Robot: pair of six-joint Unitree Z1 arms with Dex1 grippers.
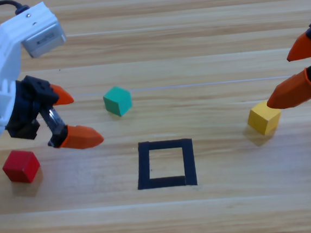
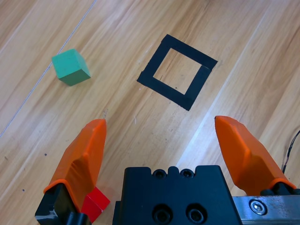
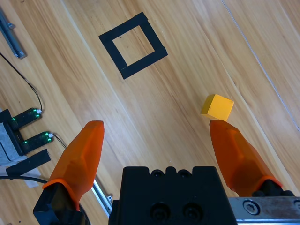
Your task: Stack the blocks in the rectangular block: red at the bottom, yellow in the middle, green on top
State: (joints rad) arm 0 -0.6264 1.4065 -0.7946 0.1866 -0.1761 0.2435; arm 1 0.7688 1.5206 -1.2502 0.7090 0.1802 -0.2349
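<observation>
High cam looks down on the desk [image 1: 217, 13] at a slant, both wrist cams angle down closer, all three sharing the tape outline [image 1: 167, 164].

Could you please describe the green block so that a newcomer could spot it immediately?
Start at the black tape rectangle in the middle of the wooden table. Up and to its left sits a small matte teal-green cube, just right of the open left gripper. It is the only green cube.

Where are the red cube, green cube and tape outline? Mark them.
red cube [image 1: 21, 165], high view, top face.
green cube [image 1: 117, 101], high view, cube's middle.
tape outline [image 1: 168, 182], high view, near strip.
</observation>
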